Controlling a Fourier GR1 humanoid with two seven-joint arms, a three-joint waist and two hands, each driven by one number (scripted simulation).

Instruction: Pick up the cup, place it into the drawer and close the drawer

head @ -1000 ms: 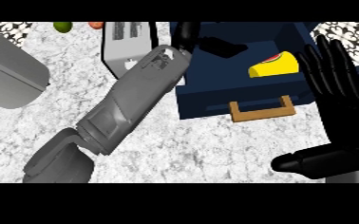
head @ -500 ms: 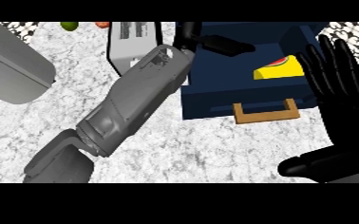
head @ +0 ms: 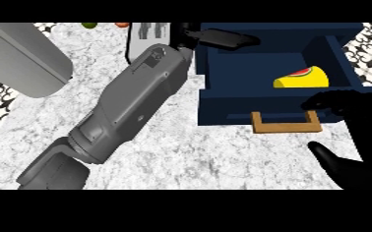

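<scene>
The cup is located on its side inside the open drawer, long axis left-right. The right hand, spread and empty, is positioned just beside the drawer handle. It is nearer than the left hand, which is held outstretched and empty over the rear edge.

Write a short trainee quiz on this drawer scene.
1. Pick one. The cup is: A held in a hand; B inside the drawer; C outside it.
2. True or false: the drawer is shut.
3. Fill in: the hand nearest the handle is the ___ hand.
Key: 1 B; 2 false; 3 right, the right hand.
</scene>
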